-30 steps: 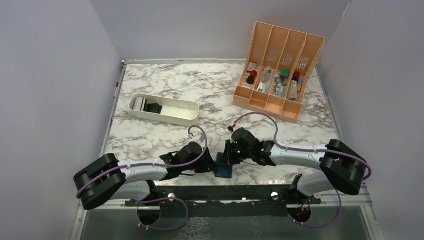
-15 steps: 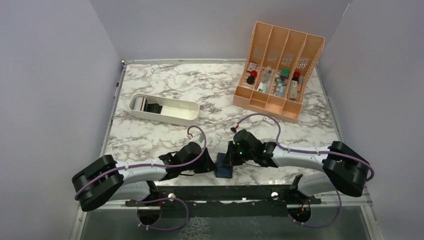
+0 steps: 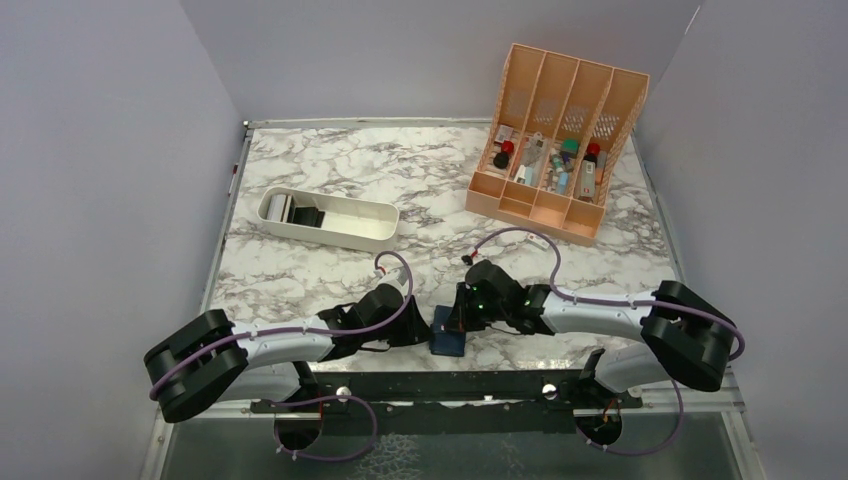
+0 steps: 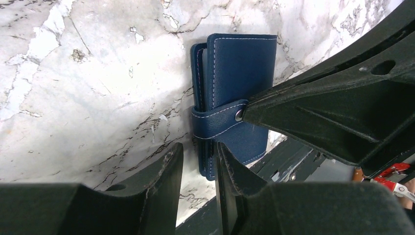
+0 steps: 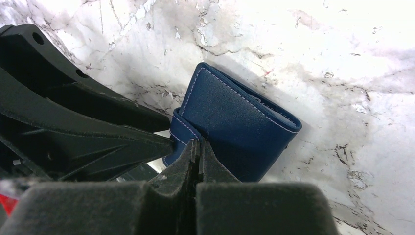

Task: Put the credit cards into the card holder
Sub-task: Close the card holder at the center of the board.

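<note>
A: Status?
B: Card holder [image 3: 449,338] sits at the near table [image 3: 330,160] edge, folded, tab [image 4: 215,122] snapped. Left gripper [image 4: 199,152] clamps its edge. Right gripper [image 5: 198,145] is closed, tip at the tab.
A: Cards?
B: None loaded, I judge. Opening comes first.

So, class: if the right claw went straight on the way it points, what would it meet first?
The snap strap of the blue card holder: the right claw, shut, aims right at it, tips seemingly touching.
</note>
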`<state>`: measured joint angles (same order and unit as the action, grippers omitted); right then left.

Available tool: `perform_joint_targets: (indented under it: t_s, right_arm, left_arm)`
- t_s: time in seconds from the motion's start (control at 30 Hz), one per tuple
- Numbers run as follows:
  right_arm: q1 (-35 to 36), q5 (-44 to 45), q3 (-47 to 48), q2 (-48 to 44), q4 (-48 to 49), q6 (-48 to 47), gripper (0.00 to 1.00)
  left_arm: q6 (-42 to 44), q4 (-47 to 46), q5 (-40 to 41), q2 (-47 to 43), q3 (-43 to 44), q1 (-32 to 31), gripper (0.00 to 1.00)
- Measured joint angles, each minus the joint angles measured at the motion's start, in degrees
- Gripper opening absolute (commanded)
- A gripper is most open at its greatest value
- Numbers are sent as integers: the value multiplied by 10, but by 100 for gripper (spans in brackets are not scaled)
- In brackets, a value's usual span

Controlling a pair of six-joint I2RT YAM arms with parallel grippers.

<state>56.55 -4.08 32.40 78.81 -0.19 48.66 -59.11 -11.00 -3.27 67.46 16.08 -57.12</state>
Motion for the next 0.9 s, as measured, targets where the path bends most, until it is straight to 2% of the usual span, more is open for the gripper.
perform_joint_targets:
  t_s: [0.43,0.9]
  right_arm:
    - [0,3,2,12,1,14,1]
    - [0,5,34,37,-27,19,1]
  left_arm:
    - [6,24,4,-10,6,0,34]
    - [46,85,59,-38,62,2,34]
